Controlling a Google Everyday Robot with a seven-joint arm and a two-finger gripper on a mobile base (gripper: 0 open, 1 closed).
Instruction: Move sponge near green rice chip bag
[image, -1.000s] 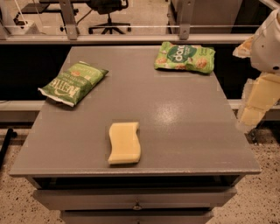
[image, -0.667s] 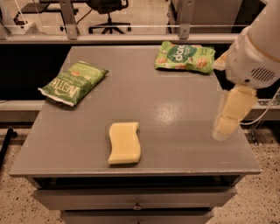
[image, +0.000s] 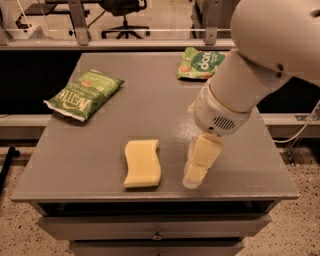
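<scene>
Sponge (image: 143, 163) is lying flat at the front of the table (image: 150, 100), long side pointing front to back. Your gripper (image: 194, 177) is hanging just right of it, holding nothing; it is fully open. The rice chip bag (image: 202, 63) is sitting far back.

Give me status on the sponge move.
Gripper low beside sponge, not holding it. Sponge at front edge, green rice chip bag at far edge. Nothing lying between them.

My arm (image: 252, 75) is thick, smooth and white, with a slotted grille (image: 223, 123) at the wrist; my cream, blocky gripper (image: 194, 177) hangs by the front edge of the table (image: 150, 112).
</scene>
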